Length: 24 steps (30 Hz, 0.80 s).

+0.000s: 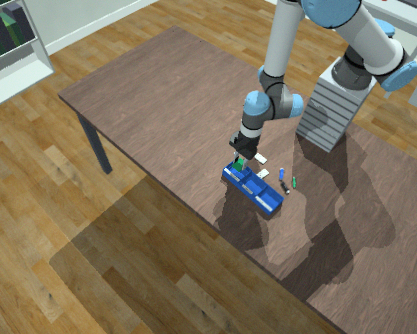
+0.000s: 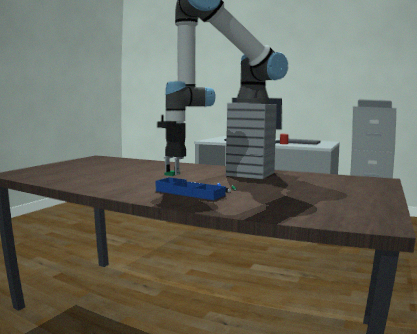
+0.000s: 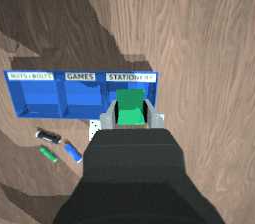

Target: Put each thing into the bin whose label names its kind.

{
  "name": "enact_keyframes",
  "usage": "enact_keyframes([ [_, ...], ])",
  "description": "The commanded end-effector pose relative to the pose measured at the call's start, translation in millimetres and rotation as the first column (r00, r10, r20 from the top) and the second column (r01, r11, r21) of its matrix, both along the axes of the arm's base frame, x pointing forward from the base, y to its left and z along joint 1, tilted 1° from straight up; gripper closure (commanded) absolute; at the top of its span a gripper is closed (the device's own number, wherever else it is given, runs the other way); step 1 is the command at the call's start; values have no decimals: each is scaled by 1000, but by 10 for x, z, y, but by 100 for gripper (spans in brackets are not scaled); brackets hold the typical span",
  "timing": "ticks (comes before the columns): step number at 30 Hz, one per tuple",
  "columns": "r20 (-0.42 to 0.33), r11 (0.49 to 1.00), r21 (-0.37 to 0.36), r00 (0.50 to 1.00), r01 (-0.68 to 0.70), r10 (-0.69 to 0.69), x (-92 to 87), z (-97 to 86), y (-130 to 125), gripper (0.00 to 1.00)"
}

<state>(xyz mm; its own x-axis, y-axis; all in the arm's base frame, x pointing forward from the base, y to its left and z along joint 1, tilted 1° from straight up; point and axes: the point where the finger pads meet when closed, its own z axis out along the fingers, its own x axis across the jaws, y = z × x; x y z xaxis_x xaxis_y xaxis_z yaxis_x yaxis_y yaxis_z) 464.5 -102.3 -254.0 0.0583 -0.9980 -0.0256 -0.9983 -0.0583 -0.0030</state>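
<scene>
So around the work area we've got a dark brown wooden surface (image 1: 160, 91) with a grey ribbed pedestal block (image 1: 330, 111) carrying the arm. Just beside the bin, on the side toward the pedestal, there's a small pile of loose stuff: a black cylinder with a white end (image 3: 48, 136), a little green cylinder (image 3: 48, 153) and a blue cylinder (image 3: 73, 152), all lying flat and close together but not stacked. Two white dotted tiles that look like dominoes (image 1: 260, 158) lie there too; in the wrist view only one peeks out by the black wrist housing. Nothing sits between the fingers and the bin.

The long blue plastic three-compartment bin (image 3: 58, 105) stands on the surface near its front edge. We read the labels as NUTS+BOLTS, GAMES and STATIONERY. As far as we can see the NUTS+BOLTS and GAMES compartments show only blue floor; the STATIONERY one is partly hidden.

The grey two-finger gripper (image 3: 131, 114) hangs right over the STATIONERY end. Its fingers are clamped on a green rectangular block (image 3: 130, 107), one on each side, and the block sticks out past the tips, above that compartment and clear of the bin in the exterior view.
</scene>
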Motion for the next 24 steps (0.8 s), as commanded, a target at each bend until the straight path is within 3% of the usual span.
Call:
enact_keyframes([
  [1,-3,999,-6,999,42,-42,9,5,-2,30],
  [14,-3,999,-6,999,42,-42,8,5,-3,30],
  [24,-3,999,-6,999,42,-42,7,-155,1,30],
])
